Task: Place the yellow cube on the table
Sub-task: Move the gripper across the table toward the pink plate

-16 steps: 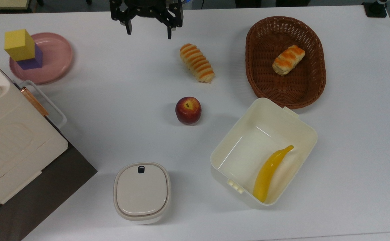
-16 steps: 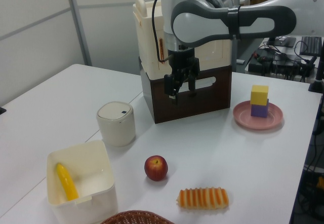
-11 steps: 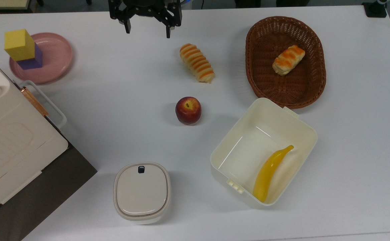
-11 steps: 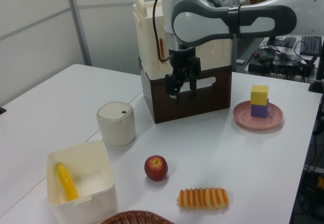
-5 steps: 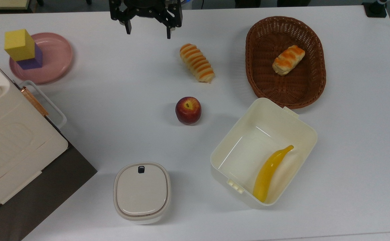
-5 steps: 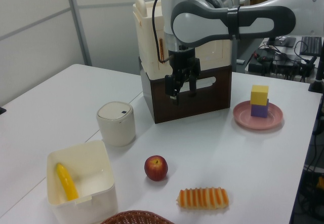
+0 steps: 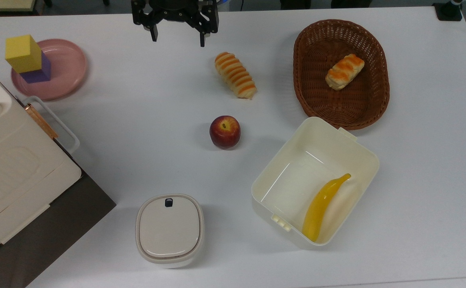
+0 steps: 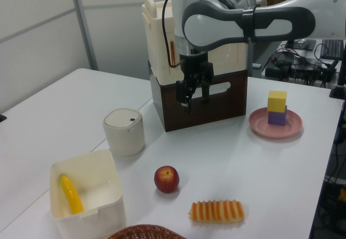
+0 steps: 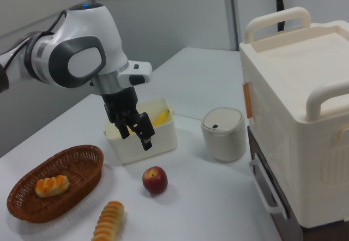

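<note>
The yellow cube (image 7: 23, 53) (image 8: 277, 101) sits on top of a purple cube (image 7: 42, 73) on a pink plate (image 7: 67, 68) at the top view's upper left. My gripper (image 7: 178, 40) (image 8: 194, 103) (image 9: 136, 138) hangs open above the white table (image 7: 137, 120) near the top view's upper edge. It holds nothing and is well to the right of the plate in the top view.
A striped bread roll (image 7: 235, 75), an apple (image 7: 225, 131), a lidded white pot (image 7: 170, 229), a cream tub (image 7: 361, 152) holding a banana (image 7: 323, 205) and a wicker basket (image 7: 377, 100) with a pastry lie on the table. A large cream and brown box (image 7: 13, 172) fills the top view's left.
The gripper has barely shifted at the top view's upper edge and stays open. Nothing else has moved.
</note>
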Controlling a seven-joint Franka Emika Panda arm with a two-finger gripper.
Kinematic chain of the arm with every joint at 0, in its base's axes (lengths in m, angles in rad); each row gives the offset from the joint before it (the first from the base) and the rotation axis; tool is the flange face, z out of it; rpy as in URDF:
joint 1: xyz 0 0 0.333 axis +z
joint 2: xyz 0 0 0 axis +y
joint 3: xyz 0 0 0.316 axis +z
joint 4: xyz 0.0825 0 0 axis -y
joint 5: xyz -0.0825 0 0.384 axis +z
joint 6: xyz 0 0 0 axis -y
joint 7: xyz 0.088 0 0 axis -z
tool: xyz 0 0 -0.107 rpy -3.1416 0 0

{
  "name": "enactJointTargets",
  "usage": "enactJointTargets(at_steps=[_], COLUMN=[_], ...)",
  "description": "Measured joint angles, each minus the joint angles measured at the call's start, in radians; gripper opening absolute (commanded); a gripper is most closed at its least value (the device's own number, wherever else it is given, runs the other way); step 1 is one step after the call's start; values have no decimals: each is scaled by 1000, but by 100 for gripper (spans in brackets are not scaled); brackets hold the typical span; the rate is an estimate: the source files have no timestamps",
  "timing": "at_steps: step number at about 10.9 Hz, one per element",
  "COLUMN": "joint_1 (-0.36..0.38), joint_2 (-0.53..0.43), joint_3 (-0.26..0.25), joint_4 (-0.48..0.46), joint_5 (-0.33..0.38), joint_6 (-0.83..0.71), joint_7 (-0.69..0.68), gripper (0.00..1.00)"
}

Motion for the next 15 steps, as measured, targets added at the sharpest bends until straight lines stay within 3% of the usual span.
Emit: enactJointTargets(at_steps=[4,11,15], joint_1=[6,70,104], joint_2=[-5,-199,-219], joint_3=[1,2,2], joint_4=[-19,-343,-410], joint_5=[0,0,0], joint_6=[4,129,163], joint_7=[-1,-39,-40], gripper=[100,100,100])
